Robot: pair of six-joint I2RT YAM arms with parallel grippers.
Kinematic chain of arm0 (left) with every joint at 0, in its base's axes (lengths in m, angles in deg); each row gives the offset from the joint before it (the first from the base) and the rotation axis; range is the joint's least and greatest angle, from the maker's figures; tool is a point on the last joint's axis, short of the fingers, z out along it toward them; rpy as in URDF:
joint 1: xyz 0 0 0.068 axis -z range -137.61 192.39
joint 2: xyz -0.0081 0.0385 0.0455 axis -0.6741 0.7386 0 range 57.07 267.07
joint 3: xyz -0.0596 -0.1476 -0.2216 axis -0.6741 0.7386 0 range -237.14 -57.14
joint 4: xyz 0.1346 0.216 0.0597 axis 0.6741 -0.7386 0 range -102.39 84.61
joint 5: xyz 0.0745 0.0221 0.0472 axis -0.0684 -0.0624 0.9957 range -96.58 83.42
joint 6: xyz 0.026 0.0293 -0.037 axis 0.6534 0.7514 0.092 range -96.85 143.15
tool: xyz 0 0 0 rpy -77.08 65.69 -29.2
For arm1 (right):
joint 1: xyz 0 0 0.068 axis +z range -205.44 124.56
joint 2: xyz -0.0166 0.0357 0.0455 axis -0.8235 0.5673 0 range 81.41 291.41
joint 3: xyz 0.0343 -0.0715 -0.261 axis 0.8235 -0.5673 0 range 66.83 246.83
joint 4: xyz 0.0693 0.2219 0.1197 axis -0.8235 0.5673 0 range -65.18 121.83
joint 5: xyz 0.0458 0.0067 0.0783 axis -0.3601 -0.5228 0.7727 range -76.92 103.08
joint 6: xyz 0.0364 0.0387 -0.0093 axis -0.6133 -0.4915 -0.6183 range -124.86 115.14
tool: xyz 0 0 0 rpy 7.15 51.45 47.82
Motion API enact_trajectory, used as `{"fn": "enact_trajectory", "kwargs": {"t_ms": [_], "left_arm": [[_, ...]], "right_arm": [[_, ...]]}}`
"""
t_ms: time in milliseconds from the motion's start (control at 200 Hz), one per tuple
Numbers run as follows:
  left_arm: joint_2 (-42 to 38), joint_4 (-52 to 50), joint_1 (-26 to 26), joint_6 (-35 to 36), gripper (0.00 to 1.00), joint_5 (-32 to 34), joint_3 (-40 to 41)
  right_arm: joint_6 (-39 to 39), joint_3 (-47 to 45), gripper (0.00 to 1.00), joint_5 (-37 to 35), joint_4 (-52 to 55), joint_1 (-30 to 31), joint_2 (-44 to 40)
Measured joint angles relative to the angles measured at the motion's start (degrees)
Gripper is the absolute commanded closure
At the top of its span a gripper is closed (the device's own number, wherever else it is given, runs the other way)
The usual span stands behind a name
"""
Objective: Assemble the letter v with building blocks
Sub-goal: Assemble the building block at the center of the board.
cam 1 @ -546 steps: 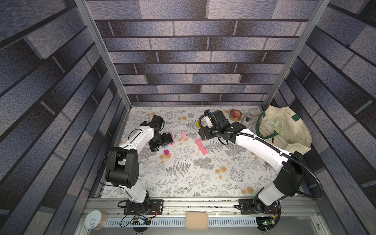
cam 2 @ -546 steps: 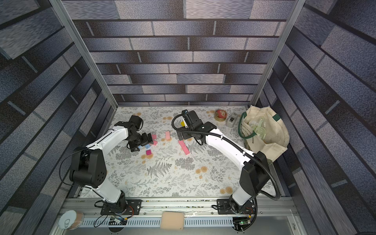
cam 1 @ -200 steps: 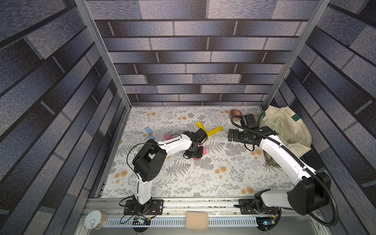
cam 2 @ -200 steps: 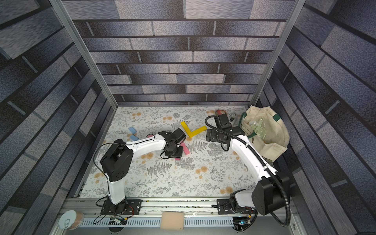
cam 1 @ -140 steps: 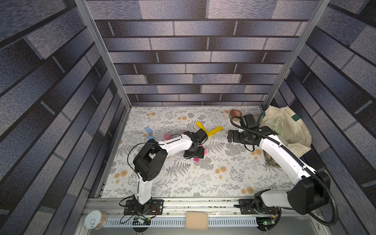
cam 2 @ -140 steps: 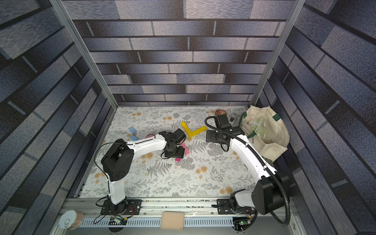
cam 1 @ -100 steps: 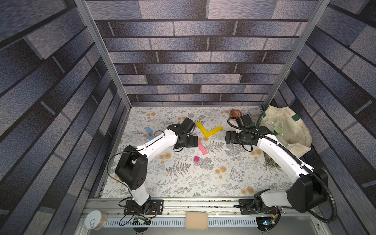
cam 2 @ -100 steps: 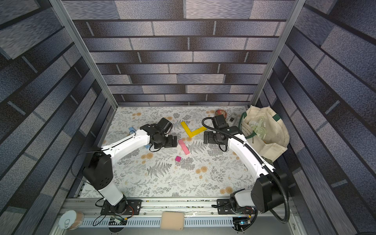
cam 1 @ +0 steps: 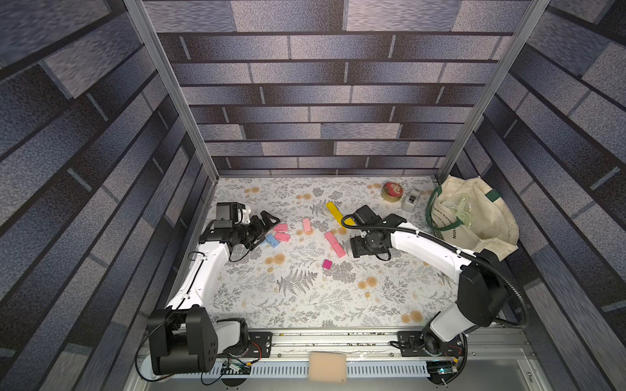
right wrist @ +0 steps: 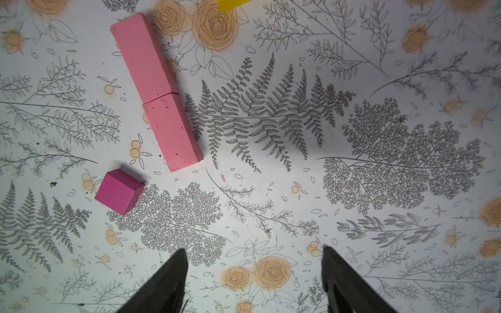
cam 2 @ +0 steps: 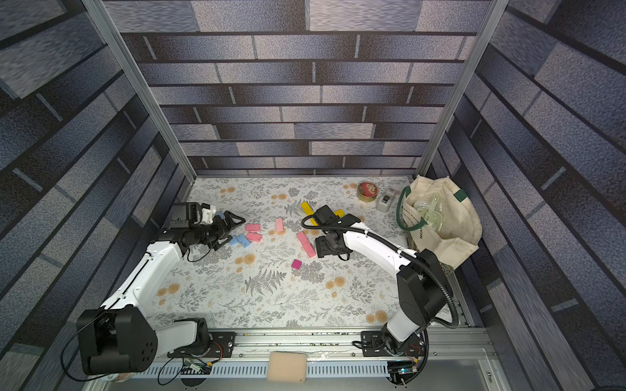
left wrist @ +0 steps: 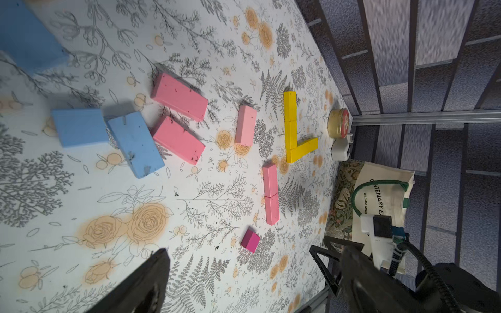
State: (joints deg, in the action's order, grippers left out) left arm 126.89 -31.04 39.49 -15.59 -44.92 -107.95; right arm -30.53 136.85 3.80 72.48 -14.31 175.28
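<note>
Building blocks (left wrist: 179,96), matte, rectangular, plus magenta cube (left wrist: 250,240)

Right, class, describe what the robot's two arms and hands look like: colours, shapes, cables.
The left arm and right arm have smooth white tube-like segments joined by chunky black joints. A thick ribbed black hose runs along the right arm; thinner black cables loop beside the left. The left hand and right hand each have two black, pointed, triangular fingers.

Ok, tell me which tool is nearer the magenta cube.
Right. The right tool is just beside the magenta cube, near the pink row; the left tool is farther off, by the blue blocks.
</note>
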Motion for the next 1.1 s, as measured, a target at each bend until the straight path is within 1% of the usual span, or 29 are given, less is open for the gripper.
{"fn": "enact_trajectory", "kwargs": {"t_ms": [140, 235, 351, 481, 591, 741, 942, 1097], "left_arm": [[-0.02, 1.75, -0.22, -0.74, 0.0, -2.27, 0.26], [0.04, 2.51, -0.22, -0.79, 0.0, -3.26, 0.26], [0.33, 2.82, -0.22, -0.96, 0.0, -3.67, 0.26], [0.46, 2.82, -0.33, -0.94, 0.0, -3.65, 0.26], [0.63, 2.82, -0.33, -0.96, 0.0, -3.65, 0.24], [1.68, 2.82, -0.68, -0.96, 0.0, -3.65, 0.24], [1.86, 2.78, -1.62, -0.94, 0.0, -3.43, 0.24], [1.86, 2.75, -2.8, -0.94, 0.0, -3.41, 0.24]], "right_arm": [[-3.56, 2.36, 0.29, -0.74, -0.09, 3.98, 5.2], [-5.4, 3.5, 0.38, -0.76, -0.33, 5.35, 7.76], [-7.34, 3.96, 0.38, 0.31, -1.53, 6.49, 10.03], [-7.69, 4.33, 0.39, 1.07, -3.28, 7.91, 11.52], [-5.03, 6.71, 0.39, 1.29, -4.26, 10.29, 13.38], [1.73, 9.79, 0.39, 1.42, -5.11, 12.09, 15.69], [10.47, 11.26, 0.39, 1.62, -5.31, 12.11, 18.03], [14.88, 12.39, 0.4, 2.62, -5.42, 12.13, 18.47]]}}
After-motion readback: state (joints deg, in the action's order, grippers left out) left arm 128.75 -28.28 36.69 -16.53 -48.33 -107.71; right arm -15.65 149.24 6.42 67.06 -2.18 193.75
